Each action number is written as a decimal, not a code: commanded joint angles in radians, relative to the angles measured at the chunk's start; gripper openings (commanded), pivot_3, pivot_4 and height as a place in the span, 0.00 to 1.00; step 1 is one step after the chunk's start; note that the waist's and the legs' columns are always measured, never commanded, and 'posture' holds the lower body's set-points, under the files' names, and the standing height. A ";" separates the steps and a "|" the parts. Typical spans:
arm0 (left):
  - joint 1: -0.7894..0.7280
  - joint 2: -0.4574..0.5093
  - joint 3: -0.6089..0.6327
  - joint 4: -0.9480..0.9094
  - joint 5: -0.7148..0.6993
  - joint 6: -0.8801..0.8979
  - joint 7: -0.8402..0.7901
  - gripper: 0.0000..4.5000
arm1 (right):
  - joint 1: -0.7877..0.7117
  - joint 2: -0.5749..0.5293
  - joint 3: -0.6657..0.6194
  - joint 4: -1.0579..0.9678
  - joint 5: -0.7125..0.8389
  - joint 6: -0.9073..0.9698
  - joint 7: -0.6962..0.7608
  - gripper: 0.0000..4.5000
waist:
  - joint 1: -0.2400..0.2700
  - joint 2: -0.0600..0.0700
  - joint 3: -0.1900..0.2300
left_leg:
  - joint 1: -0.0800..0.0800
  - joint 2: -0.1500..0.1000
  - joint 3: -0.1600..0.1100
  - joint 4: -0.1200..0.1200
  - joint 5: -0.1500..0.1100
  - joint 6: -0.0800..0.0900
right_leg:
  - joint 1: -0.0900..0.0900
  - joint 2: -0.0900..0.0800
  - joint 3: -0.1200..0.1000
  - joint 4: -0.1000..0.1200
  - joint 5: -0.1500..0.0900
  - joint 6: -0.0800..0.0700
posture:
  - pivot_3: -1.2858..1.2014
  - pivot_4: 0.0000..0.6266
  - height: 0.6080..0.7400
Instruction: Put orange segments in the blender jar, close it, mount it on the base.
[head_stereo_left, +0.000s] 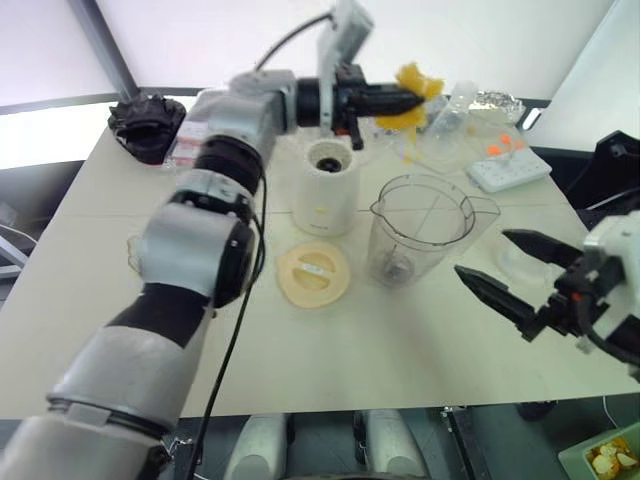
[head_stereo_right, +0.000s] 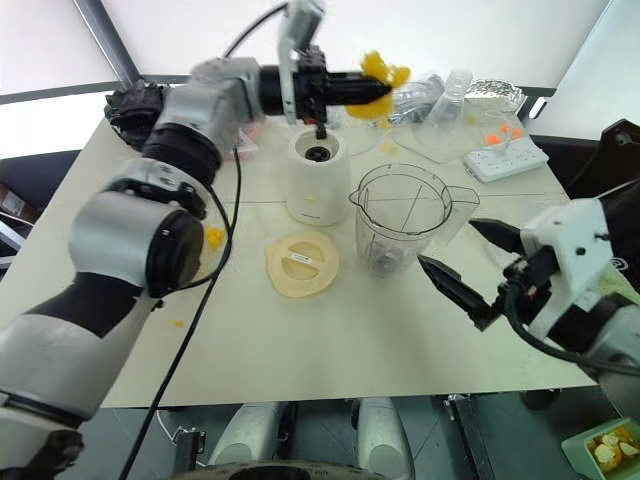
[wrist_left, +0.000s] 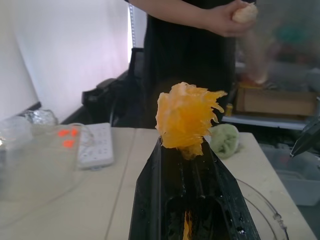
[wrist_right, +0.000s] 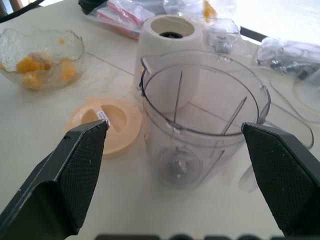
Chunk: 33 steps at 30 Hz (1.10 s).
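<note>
The left gripper (head_stereo_left: 412, 98) was clamped on a ragged orange segment (head_stereo_left: 415, 92), held up in the air over the far side of the table (head_stereo_left: 120, 300), just beyond the base (head_stereo_left: 326, 187) and the blender jar (head_stereo_left: 418, 228). In the left wrist view the fruit (wrist_left: 186, 120) sat pinched right at the tips of the black fingers (wrist_left: 165, 180).

The right gripper (head_stereo_left: 520, 275) hung with its jaws spread wide and nothing in them, low at the near right, just right of the jar. The jar stood upright on the table, uncovered, apart from the base to its left; its blade (wrist_right: 176, 162) showed at the bottom with no fruit around it. The flat cream lid (head_stereo_left: 313, 272) lay in front of the base, a small white label on it too small to read.

A glass dish (wrist_right: 40, 55) holding more orange segments (wrist_right: 30, 65) sat on the left side of the table. A white power strip (head_stereo_left: 510, 165) with small orange things beside it lay far right. A person (wrist_left: 190, 50) stood past the table's end, holding something pale in one hand (wrist_left: 227, 17).

No brand or writing could be read anywhere.
</note>
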 joint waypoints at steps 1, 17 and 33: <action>-0.023 -0.049 -0.026 0.018 0.055 -0.058 0.012 0.01 | 0.106 0.002 -0.120 -0.053 0.095 -0.078 -0.080 1.00 | 0.000 0.000 0.000 | 0.000 0.000 0.000 0.000 0.000 0.000 | 0.000 0.000 0.000 0.000 0.000 0.000 | 0.52 0.24 1.00; 0.064 -0.121 -0.113 0.052 0.239 -0.174 0.010 0.87 | 0.394 -0.059 -0.228 -0.053 0.228 -0.266 -0.158 1.00 | 0.000 0.000 0.000 | 0.000 0.001 0.001 0.000 0.000 0.001 | 0.002 0.000 0.001 -0.005 -0.001 0.001 | 0.52 0.24 1.00; 0.073 -0.031 0.047 -0.042 0.080 -0.030 -0.061 0.99 | 0.537 0.157 -0.106 -0.047 -0.062 -0.379 -0.071 1.00 | -0.003 0.000 0.000 | 0.000 0.001 0.001 -0.001 -0.001 0.002 | 0.003 0.001 0.001 -0.008 -0.001 0.001 | 0.52 0.24 1.00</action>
